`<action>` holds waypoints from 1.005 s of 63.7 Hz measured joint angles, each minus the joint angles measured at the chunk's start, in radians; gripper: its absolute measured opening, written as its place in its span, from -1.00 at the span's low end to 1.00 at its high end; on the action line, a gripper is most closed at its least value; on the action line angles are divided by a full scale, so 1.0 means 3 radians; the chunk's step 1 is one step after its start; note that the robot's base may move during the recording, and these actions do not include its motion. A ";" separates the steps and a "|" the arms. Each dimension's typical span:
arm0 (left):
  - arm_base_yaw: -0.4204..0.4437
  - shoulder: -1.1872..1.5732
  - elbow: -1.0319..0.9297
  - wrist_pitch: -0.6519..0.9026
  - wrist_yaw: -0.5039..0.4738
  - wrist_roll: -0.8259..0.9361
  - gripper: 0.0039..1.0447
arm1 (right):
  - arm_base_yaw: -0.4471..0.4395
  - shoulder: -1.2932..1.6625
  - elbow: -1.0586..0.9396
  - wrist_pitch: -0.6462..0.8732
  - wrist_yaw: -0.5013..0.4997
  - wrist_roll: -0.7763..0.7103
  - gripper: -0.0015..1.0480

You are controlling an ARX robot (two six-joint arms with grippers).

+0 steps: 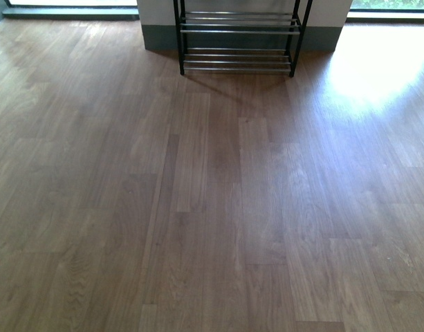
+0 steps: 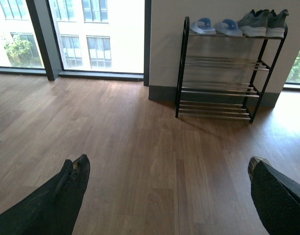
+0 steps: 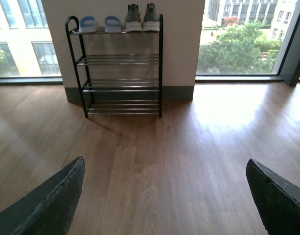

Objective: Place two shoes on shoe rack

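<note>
The shoe rack (image 2: 218, 73) (image 3: 121, 68) stands against the wall, with black side frames and chrome rod shelves; the front view catches only its lower tiers (image 1: 237, 41). On its top shelf sit two pale-blue slides (image 2: 216, 26) (image 3: 98, 23) beside a pair of grey sneakers (image 2: 263, 22) (image 3: 142, 17). My left gripper (image 2: 169, 164) and my right gripper (image 3: 164, 164) are both open, held well back from the rack above bare floor, with nothing between their fingers.
Wooden floor (image 1: 212, 207) stretches from me to the rack. Floor-to-ceiling windows (image 2: 91, 34) (image 3: 247, 39) flank the wall section behind the rack. Sunlight makes a bright patch (image 1: 378, 62) on the floor to the right.
</note>
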 joint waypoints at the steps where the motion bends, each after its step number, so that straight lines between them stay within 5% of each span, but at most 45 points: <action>1: 0.0000 0.0000 0.0000 0.0000 0.0000 0.0000 0.83 | 0.0000 0.0000 0.0000 0.0000 0.0000 0.0000 0.82; 64: 0.0000 0.0000 0.0000 0.0000 0.0000 0.0000 0.83 | 0.0000 0.0000 0.0000 0.0000 0.0000 -0.0001 0.82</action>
